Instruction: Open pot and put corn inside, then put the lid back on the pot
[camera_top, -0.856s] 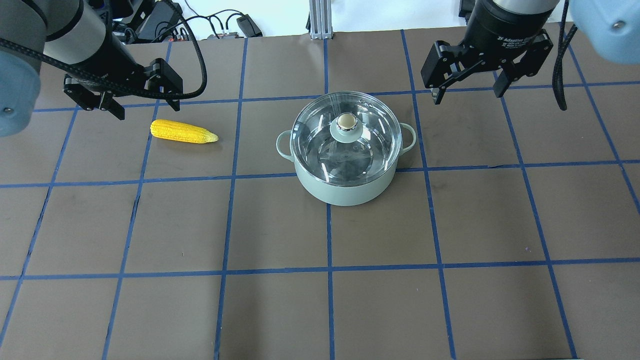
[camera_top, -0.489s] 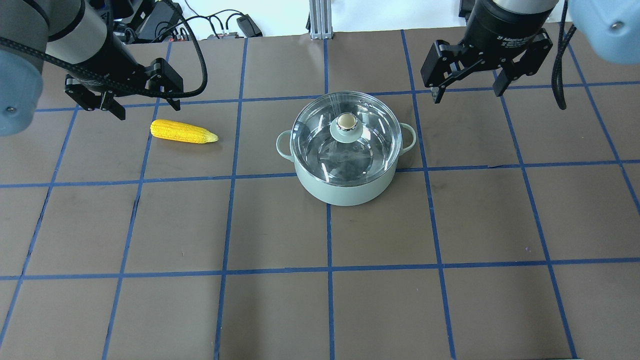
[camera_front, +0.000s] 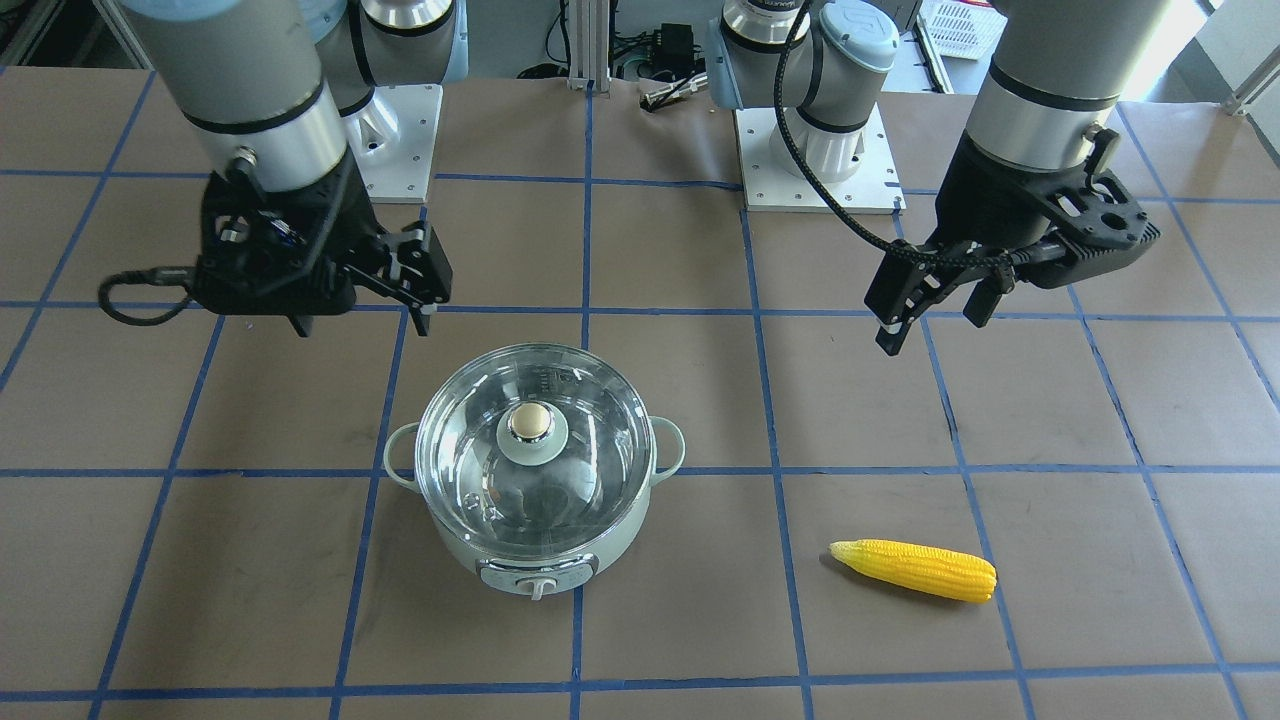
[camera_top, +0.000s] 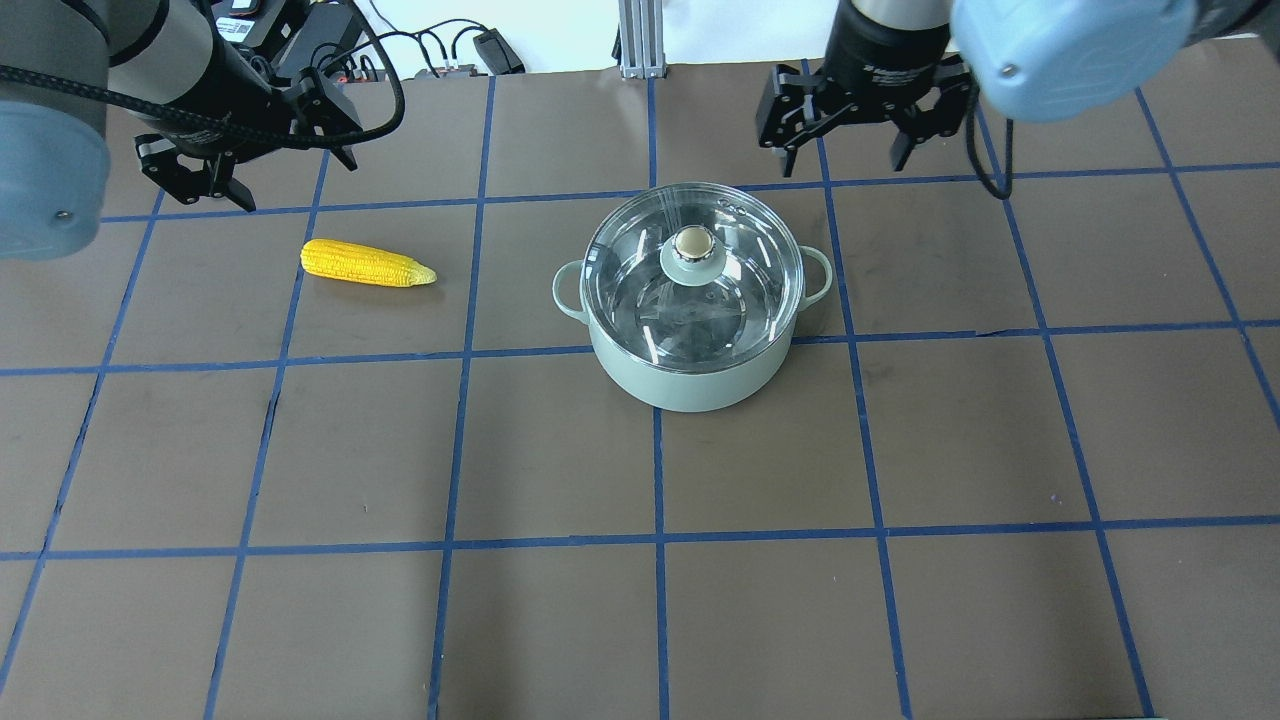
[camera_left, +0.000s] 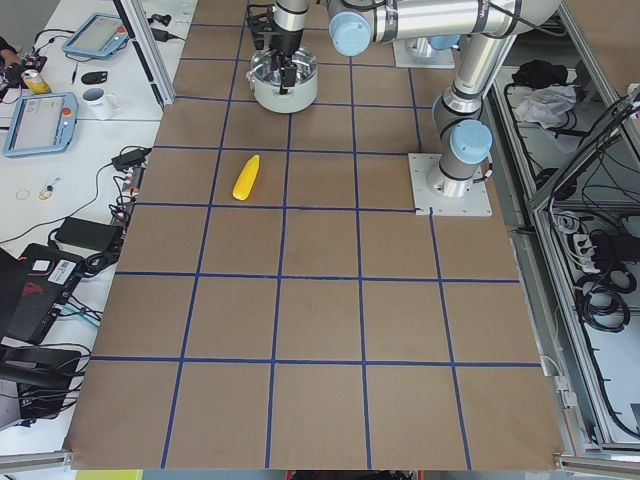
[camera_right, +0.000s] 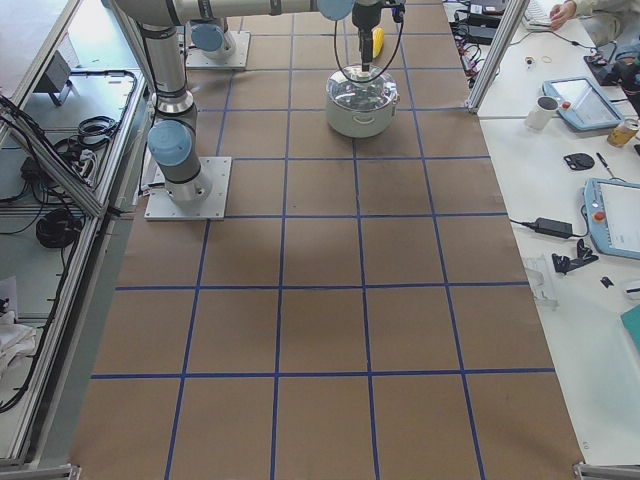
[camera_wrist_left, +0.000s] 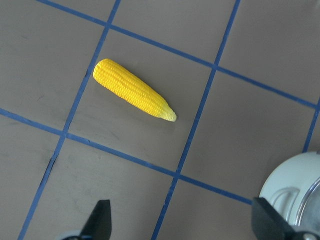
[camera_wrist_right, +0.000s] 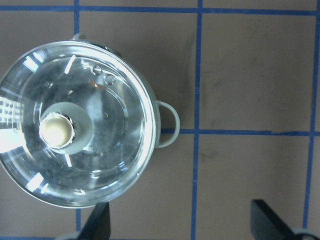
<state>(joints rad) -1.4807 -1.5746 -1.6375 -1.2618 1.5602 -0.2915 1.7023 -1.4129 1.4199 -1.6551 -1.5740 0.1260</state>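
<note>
The pot is set near the middle of the desk. The lid is laid flat on top of it, so the pot is closed. A shiny knob is seen at the middle of the lid.

Seen from above, the corn is laid flat on the desk at 9 o'clock from the pot, well apart from it. Its pointed end is turned to 3 o'clock, toward the pot.

The left tool is held up in the air at about 11 o'clock from the corn, near it but not touching. Its two fingers are spread wide, and nothing is held between them.

The right tool is held up in the air at about 1 o'clock from the pot, near the rim. Its fingers are spread wide too, and nothing is held.

A small dial is seen on the side of the pot that is turned away from the robot.
</note>
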